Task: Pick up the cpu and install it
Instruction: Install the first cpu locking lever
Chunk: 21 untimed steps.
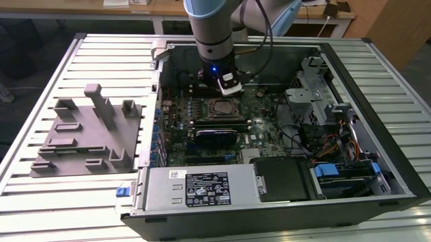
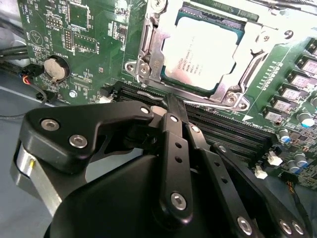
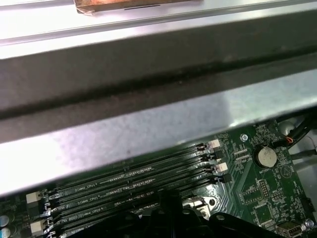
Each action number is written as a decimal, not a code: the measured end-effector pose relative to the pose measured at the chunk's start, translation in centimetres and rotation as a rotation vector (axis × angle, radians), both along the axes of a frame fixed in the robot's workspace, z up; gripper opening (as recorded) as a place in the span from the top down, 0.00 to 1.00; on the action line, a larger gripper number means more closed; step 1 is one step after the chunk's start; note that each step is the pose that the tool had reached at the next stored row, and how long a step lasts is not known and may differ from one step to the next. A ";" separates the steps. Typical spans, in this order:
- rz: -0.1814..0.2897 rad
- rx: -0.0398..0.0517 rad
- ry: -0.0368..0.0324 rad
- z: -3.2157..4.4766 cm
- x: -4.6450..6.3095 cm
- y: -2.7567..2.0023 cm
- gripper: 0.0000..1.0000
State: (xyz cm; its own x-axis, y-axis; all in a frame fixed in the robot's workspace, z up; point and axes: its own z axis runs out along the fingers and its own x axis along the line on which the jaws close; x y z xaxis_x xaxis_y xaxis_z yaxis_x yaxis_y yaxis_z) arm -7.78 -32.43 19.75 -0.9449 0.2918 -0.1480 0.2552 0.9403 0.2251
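I see the cpu (image 2: 205, 49) lying flat, silver top up, in the socket frame (image 2: 147, 52) on the green motherboard (image 2: 89, 34). The board sits inside the open computer case (image 1: 269, 222) on the slatted worktop (image 1: 108, 55). My pincer (image 2: 171, 103) hangs just beside the socket over the black memory slots (image 2: 228, 131), apart from the chip, fingers clenched together with nothing between them.

Print on cpu (image 2: 208, 52) lid, power supply label (image 1: 205, 189), memory slots (image 3: 133, 178): none clearly readable.
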 end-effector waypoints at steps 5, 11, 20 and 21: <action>-0.021 0.0001 -0.0004 -0.05 0.0 0.15 0.89; -0.028 -0.0004 -0.0004 -0.13 -0.1 0.40 0.89; -0.026 -0.0262 -0.0006 -0.35 -0.1 0.40 0.89; -0.025 -0.0263 -0.0006 -0.37 -0.1 0.40 0.89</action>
